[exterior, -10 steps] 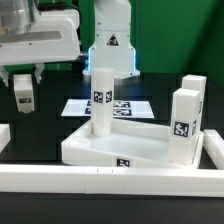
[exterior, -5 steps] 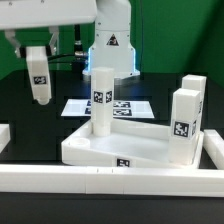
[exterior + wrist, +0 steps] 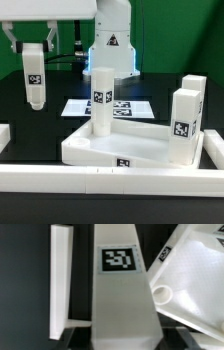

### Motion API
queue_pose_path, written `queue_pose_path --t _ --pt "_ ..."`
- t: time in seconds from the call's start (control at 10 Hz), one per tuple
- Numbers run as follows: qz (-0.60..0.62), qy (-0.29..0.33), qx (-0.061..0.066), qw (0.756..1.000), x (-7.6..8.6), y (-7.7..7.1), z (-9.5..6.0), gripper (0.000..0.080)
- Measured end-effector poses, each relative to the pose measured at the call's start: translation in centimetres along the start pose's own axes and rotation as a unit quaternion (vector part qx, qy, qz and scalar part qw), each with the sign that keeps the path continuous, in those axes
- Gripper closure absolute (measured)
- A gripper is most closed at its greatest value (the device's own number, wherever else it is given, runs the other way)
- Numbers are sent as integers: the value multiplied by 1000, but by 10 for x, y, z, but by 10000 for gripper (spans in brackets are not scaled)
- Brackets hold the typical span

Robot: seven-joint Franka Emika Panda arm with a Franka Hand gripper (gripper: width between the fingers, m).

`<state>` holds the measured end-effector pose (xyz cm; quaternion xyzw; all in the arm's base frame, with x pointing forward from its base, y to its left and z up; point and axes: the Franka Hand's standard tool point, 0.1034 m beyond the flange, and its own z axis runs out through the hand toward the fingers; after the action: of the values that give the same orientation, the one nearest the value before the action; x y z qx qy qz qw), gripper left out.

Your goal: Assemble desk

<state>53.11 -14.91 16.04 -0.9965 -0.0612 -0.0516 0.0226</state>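
While the gripper (image 3: 35,52) holds a leg (image 3: 35,80) at the far left — next comes carrying it to the tabletop (image 3: 120,148).

In the exterior view, the gripper (image 3: 34,55) is being cut off by the upper edge, and the leg (image 3: 34,78) hanging from it is not hiding the fingertips, which are showing on either side of its top. The tabletop (image 3: 120,150) is having its far rim hidden behind the upright leg (image 3: 100,100). The border rail (image 3: 110,180) is running past both side edges. The marker board (image 3: 128,107) is lying partly covered by that upright leg, and its tags are too small to read. In the wrist view, the held leg (image 3: 120,291) is running down the centre of the frame, and the tabletop (image 3: 195,286) is filling much of the right side, with its hole clearly visible.
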Motion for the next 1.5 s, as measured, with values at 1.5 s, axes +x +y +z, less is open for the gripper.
queue_pose_path --t 1.5 --pt "23 143 -33 989 63 -47 -11 509"
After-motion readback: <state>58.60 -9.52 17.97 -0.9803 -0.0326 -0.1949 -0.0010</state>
